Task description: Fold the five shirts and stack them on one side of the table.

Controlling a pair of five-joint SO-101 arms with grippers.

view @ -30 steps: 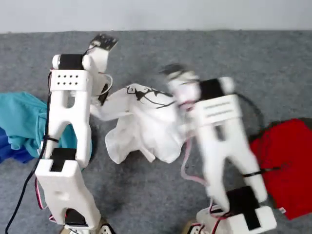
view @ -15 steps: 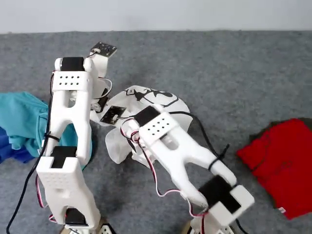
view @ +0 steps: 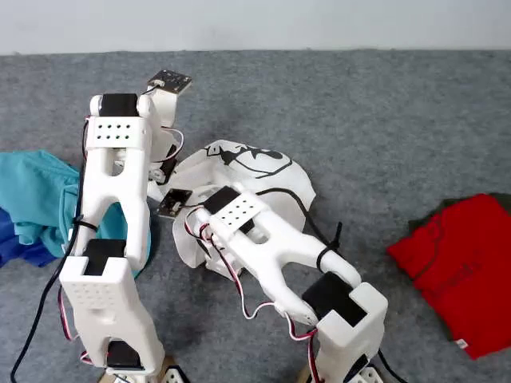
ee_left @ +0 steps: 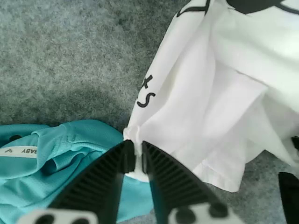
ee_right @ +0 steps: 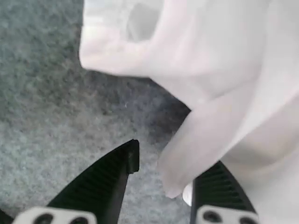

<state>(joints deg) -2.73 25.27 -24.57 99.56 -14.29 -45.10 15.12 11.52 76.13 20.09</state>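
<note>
Gathering the crumpled white shirt (view: 255, 179) mid-table, ready for folding.
The left gripper (ee_left: 134, 156) pinches the white shirt's edge tight, just beside the teal shirt (view: 32, 195). The right gripper (ee_right: 166, 163) stands spread, with a hanging fold between its fingers, seemingly ungripped. Next it should close there, so both arms can spread the cloth flat.
</note>
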